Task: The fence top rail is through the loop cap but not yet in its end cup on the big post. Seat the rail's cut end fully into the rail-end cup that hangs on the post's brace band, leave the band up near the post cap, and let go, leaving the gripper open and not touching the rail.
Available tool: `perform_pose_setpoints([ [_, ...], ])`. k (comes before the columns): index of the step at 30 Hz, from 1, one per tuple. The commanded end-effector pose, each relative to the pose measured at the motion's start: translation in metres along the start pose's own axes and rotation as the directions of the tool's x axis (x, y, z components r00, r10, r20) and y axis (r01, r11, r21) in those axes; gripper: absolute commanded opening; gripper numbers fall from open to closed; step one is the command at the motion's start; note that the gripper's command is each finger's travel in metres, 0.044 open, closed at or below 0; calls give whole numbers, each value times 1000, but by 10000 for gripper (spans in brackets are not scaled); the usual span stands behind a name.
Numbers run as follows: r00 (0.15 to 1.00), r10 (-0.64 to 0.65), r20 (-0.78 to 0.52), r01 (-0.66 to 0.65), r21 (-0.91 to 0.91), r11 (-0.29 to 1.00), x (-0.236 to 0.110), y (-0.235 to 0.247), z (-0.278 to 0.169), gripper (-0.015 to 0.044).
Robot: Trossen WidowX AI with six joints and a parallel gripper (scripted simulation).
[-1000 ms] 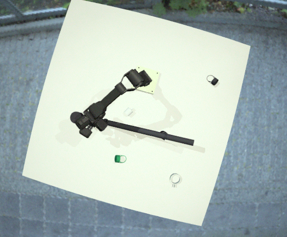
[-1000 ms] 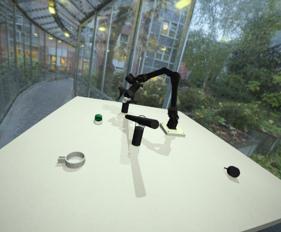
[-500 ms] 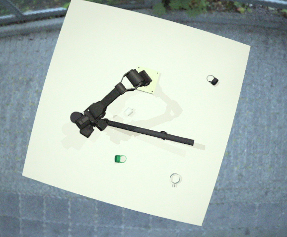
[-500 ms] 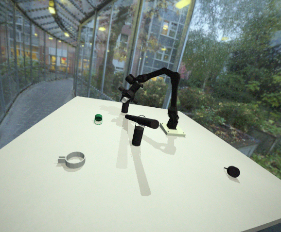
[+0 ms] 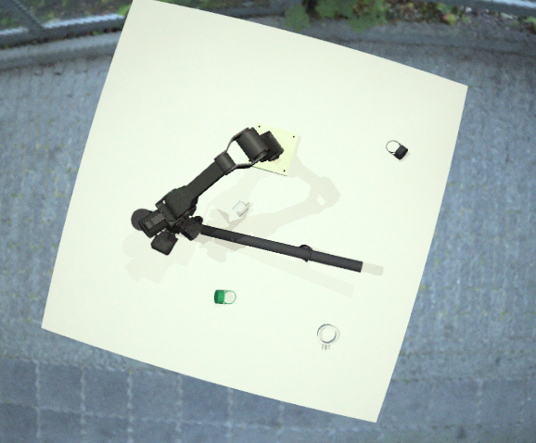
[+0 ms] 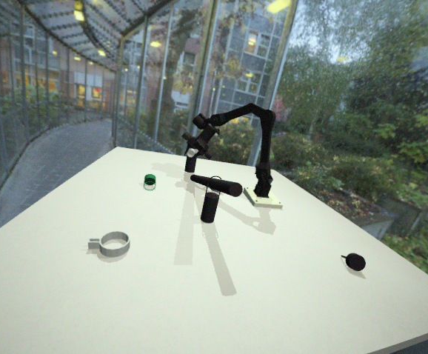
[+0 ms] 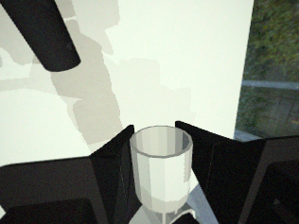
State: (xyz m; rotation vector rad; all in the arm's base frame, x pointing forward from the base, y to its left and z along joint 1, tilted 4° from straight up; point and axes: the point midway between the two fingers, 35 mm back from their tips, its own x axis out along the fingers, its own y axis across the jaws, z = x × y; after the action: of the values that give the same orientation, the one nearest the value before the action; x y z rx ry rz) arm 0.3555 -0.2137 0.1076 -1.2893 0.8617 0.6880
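The black rail (image 5: 268,245) (image 6: 222,185) (image 7: 43,34) passes through the loop cap (image 5: 305,246) (image 6: 215,177) on the small post (image 6: 209,208). In the wrist view its near end hangs free at upper left, apart from the pale rail-end cup (image 7: 163,176) (image 6: 191,152). The cup's mouth is open and empty. My gripper (image 7: 154,127) is shut on the cup, one finger on each side, beside the top of the big post (image 6: 189,165). The brace band shows only as a thin pale arc below the cup; the post cap is hidden.
A green loop cap (image 5: 219,297) (image 6: 149,179), a grey band clamp (image 5: 318,334) (image 6: 114,252) and a black loop cap (image 5: 401,151) (image 6: 355,262) lie on the table. A small pale fitting (image 5: 239,208) lies between the arm's base plate (image 5: 289,143) (image 6: 269,203) and the rail.
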Motion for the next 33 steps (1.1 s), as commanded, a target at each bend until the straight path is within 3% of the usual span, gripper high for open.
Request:
perform_pose_setpoints([
  [1,1000,1,18,0,-36,999,-2,4,-1,0],
  [33,993,15,113,9,-205,979,-10,20,-3,0],
])
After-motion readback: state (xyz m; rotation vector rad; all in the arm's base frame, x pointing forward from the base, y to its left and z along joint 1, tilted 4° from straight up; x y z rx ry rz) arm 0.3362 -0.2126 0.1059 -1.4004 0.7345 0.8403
